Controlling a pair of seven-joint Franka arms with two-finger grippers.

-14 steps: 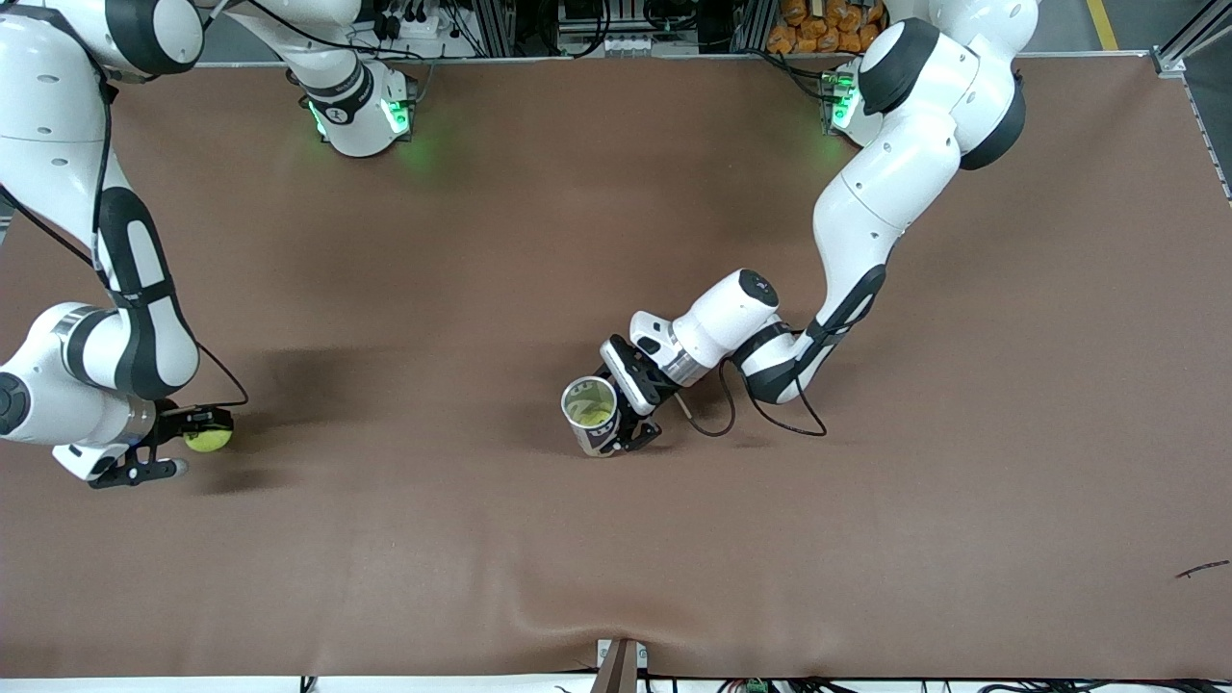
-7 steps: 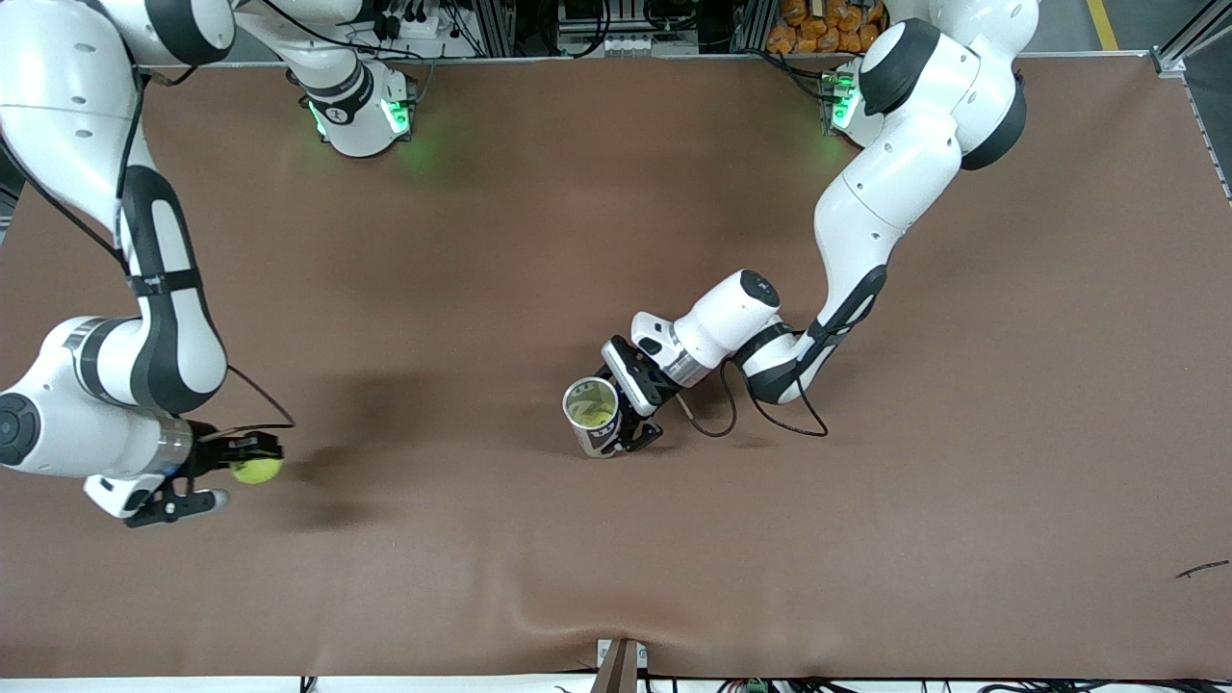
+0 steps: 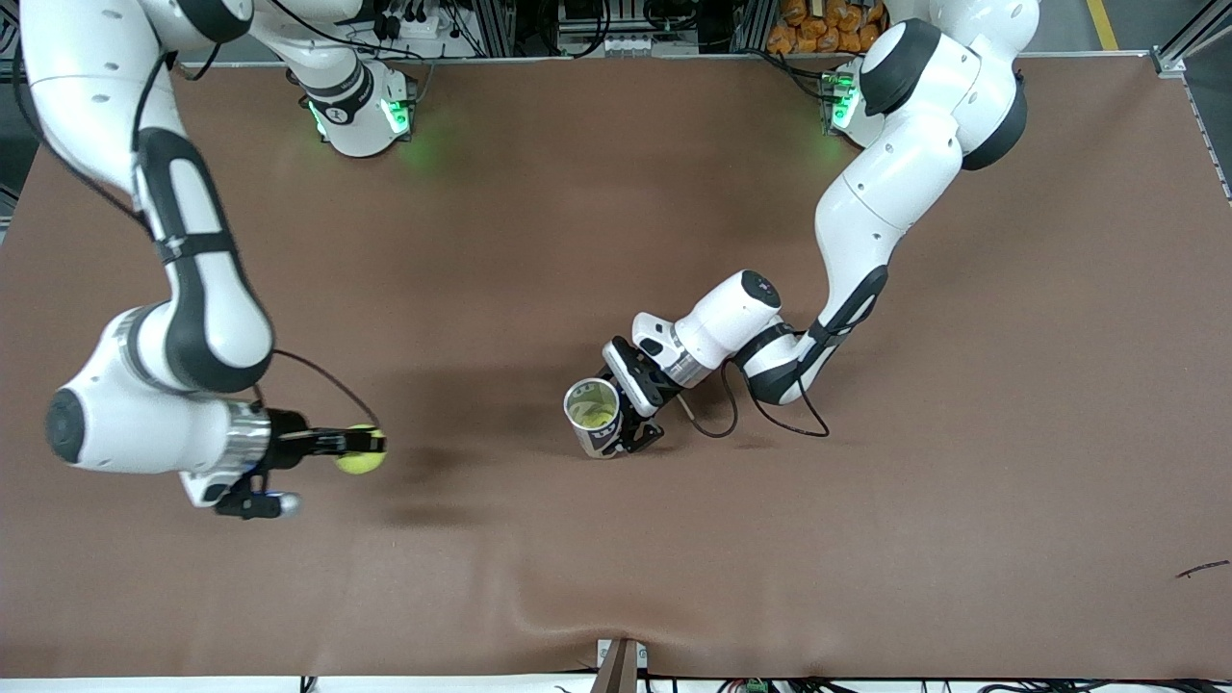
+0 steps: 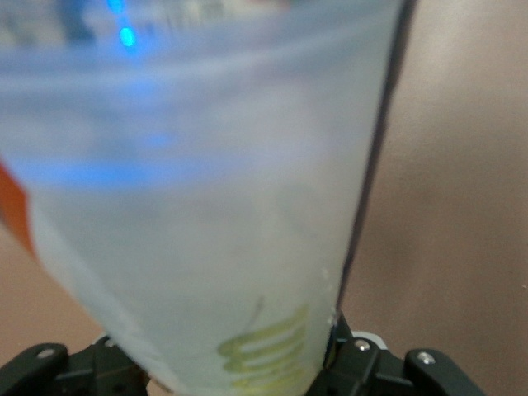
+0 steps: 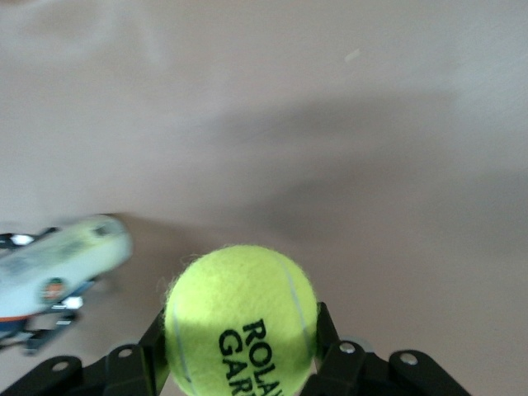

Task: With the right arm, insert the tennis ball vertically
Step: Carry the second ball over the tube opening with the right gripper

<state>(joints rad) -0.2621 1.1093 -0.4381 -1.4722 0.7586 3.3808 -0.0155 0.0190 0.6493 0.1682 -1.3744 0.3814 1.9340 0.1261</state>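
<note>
Carrying the tennis ball toward three o'clock across the desk in the front view, the right claw had closed much of the gap to the upright can pinched by the left claw; insertion looked near. The right wrist view showed fingers squeezing the ball; the left wrist view showed only the can's wall.

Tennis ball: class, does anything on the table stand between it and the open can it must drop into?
Nothing visible does. The right gripper holds the tennis ball over bare table; the left gripper holds the can upright, mouth open.
</note>
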